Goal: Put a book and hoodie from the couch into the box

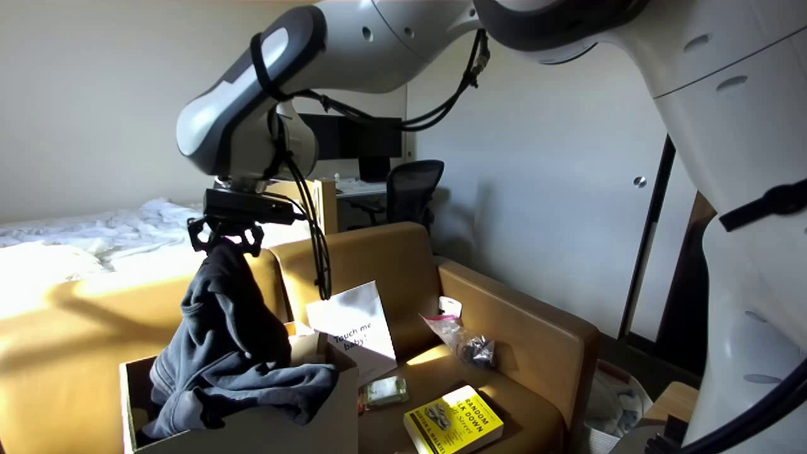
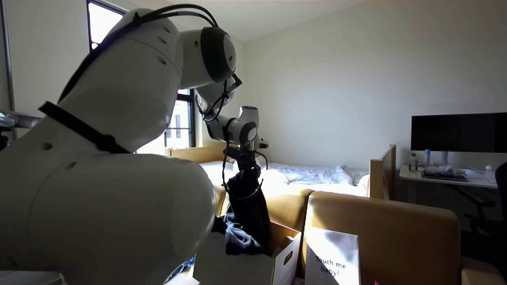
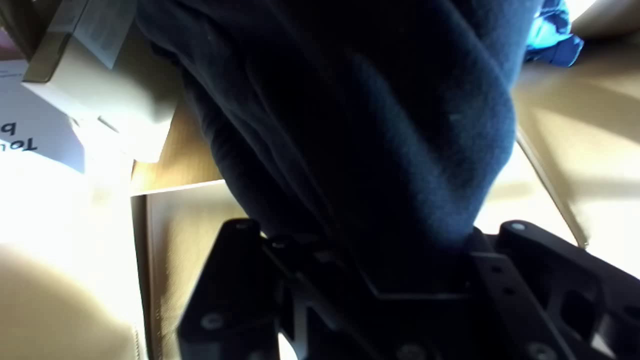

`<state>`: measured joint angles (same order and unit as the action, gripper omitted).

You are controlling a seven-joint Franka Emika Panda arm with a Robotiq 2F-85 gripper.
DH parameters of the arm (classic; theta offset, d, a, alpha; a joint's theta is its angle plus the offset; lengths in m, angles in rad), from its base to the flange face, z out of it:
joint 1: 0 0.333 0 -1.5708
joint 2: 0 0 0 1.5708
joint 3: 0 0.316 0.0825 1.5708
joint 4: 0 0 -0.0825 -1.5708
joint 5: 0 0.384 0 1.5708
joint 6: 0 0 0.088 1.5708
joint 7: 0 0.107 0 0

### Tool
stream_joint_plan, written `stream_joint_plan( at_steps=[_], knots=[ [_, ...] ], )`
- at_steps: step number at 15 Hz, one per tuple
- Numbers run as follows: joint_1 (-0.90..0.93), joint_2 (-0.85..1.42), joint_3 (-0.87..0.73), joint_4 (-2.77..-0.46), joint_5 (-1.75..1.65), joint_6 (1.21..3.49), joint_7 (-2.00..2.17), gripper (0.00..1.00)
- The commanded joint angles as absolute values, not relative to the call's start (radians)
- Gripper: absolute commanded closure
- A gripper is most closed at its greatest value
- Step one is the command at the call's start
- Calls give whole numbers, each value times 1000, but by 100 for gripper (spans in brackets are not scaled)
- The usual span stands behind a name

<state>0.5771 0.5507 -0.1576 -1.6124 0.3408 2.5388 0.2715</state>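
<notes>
Daylight blows out the windows [image 2: 181, 128] at left of an exterior view, and sunlight bleaches the bedding [image 1: 132, 236]. In the wrist view, glare whitens the left edge while the hoodie [image 3: 350, 130] is near-black.

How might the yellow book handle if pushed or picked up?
The yellow book looks thick, so probably fairly heavy and stiff. Lying flat on the couch, it would likely slide rather than tip or roll when pushed.

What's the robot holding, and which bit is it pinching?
The dark hoodie: the tool grips its bunched top end. Whether that's hood, sleeve or body, I can't tell.
</notes>
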Motion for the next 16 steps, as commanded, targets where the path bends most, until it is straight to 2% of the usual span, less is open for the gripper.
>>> stream_joint_plan(
  at_steps=[1, 2, 7, 16],
  knots=[
    [537, 561, -134, -1607, 133, 2615, 459, 100],
    [492, 560, -73, -1607, 148, 2580, 416, 100],
    [463, 570, -33, -1605, 127, 2582, 430, 100],
    [247, 962, 108, -1077, 221, 2175, 367, 100]
  ],
)
